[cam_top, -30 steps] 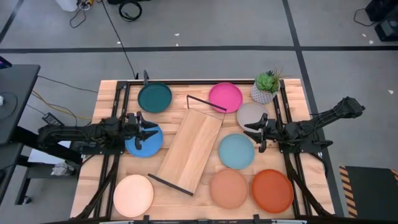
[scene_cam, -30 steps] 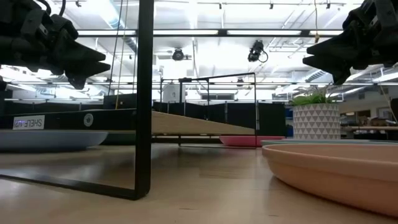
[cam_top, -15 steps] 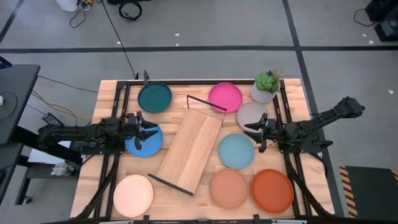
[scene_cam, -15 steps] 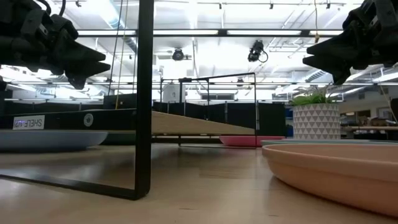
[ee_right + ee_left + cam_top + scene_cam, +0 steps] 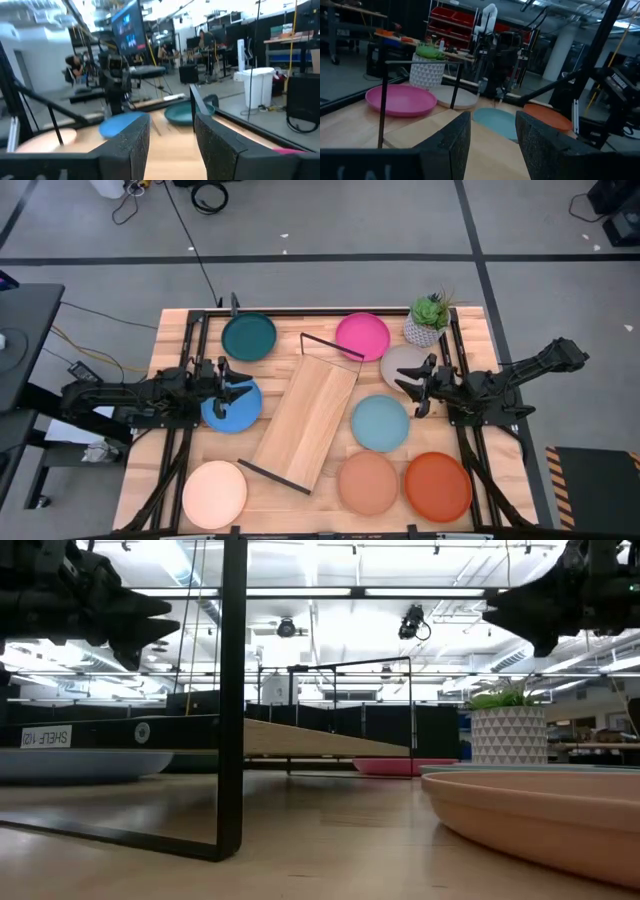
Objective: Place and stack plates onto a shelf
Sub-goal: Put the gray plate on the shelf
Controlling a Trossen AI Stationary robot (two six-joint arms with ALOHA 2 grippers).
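Eight plates lie flat on the slatted wooden surface (image 5: 170, 340), none of them on the shelf (image 5: 305, 422). Nearest the front edge in the high view sit the pale cream plate (image 5: 214, 494) at the left, then the tan plate (image 5: 367, 483) and the orange-red plate (image 5: 437, 486) side by side at the right. The shelf, a long light-wood board with a thin black wire frame at each end, lies on a slant across the middle of the surface with its board bare. Just right of it is the light blue plate (image 5: 380, 423).

Level with the middle of the shelf, the two arms reach in from opposite sides. The left hand (image 5: 240, 387) hangs above the bright blue plate (image 5: 231, 407), its fingers (image 5: 451, 145) parted with a clear gap between them and holding nothing. The right hand (image 5: 410, 385) hangs above the grey-beige plate (image 5: 402, 363), its fingers (image 5: 132, 143) likewise spread apart and empty. In the low view both hands show well above the surface.

Farther back lie the dark teal plate (image 5: 248, 337) at the left and the magenta plate (image 5: 362, 336) right of the shelf's far end. A small potted plant (image 5: 428, 319) in a white patterned pot stands beside the magenta plate, near the far right corner, just behind the grey-beige plate.
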